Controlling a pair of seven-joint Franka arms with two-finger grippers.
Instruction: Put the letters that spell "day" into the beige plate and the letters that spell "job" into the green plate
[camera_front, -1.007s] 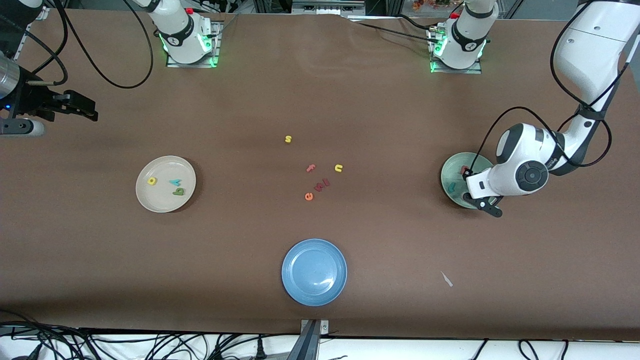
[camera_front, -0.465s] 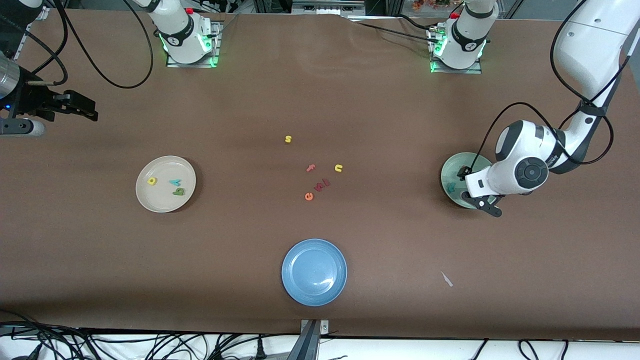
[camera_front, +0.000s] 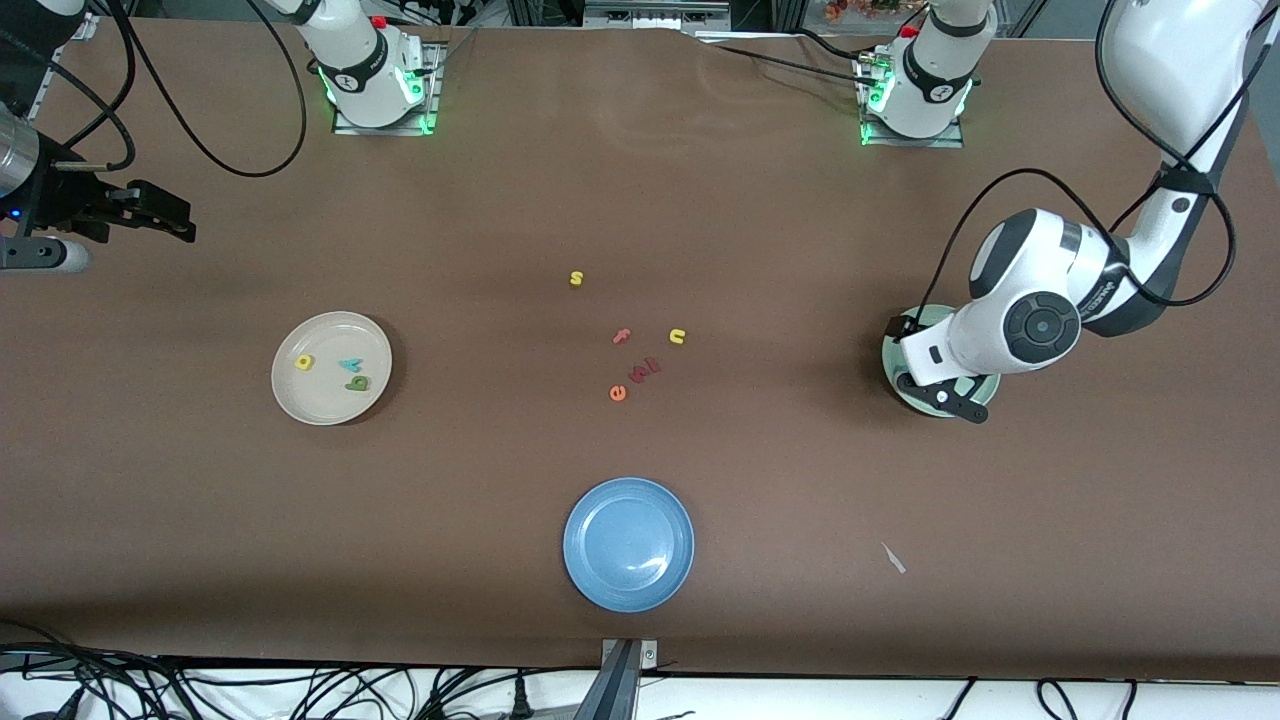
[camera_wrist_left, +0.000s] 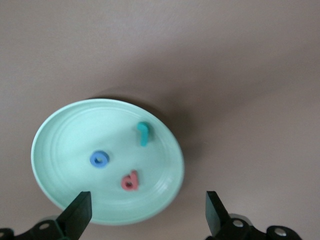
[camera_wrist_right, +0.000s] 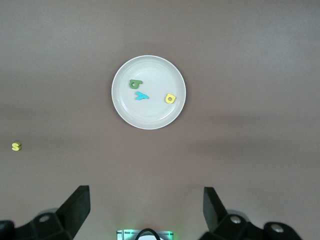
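Left wrist view: green plate (camera_wrist_left: 165, 150) holding teal "j" (camera_wrist_left: 143, 133), blue "o" (camera_wrist_left: 99, 159) and pink "b" (camera_wrist_left: 130, 181), all apart from one another. Left gripper (camera_wrist_left: 145, 217) up over that plate at the left arm's end of the table, fingers (camera_wrist_left: 79, 214) spread wide, gripping nothing. Beige plate (camera_front: 300, 405) toward the right arm's end, carrying yellow "a" (camera_front: 304, 362), teal "y" (camera_front: 350, 365) and green "d" (camera_front: 357, 383). Right gripper (camera_wrist_right: 146, 210) waiting aloft near the table edge at its own end, fingers apart and empty. Loose letters near mid-table: yellow "s" (camera_front: 576, 278), pink "f" (camera_front: 621, 336), yellow "u" (camera_front: 677, 336), orange "e" (camera_front: 617, 393). Blue plate (camera_front: 629, 544) nearer the front camera than those.
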